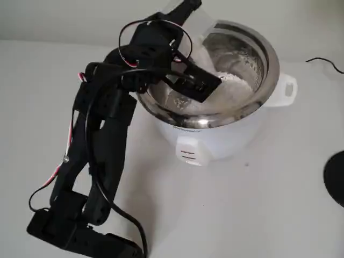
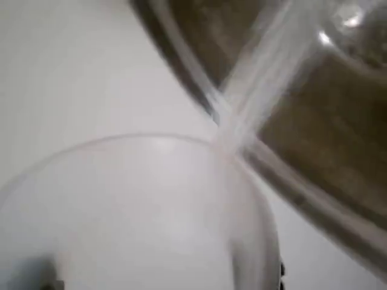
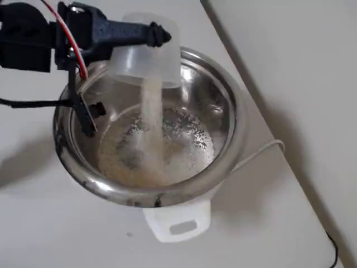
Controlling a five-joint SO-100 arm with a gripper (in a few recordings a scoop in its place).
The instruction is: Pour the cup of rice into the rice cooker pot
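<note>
Mid-pour right now, well past halfway by the look of it.

Closest up, in the wrist view: cup of rice (image 2: 139,211) filling the lower half of the frame, translucent and whitish, lip tipped toward 1 o'clock, with a blurred white stream of rice (image 2: 266,78) shooting off the lip toward 1 o'clock and over the steel rim. Can't tell from there how much is left inside.

From the fixed view: gripper (image 3: 146,42) clamped on the cup (image 3: 148,56), dark upper finger (image 3: 131,32) lying across the top of it, cup tilted hard above the pot's 11 o'clock edge. Grains falling in a column straight down to the middle of the pot floor, already a decent pale layer spread over the bottom. Rice cooker pot (image 3: 231,120) seated in the white cooker body (image 3: 178,223), one side handle poking out at 6 o'clock.

Overhead view, further back: arm reaching up from the 7 o'clock corner of the table (image 1: 279,204), cup (image 1: 201,40) held over the pot (image 1: 271,59) on its 10 o'clock side, white heap visible inside.

Left to do, best guess: finish emptying the last of the cup, then right it and back off. No spill seen on the table.

Writing: nothing readable. Just a faint double line mark on the front tab of the cooker body (image 1: 188,154), no brand legible.
</note>
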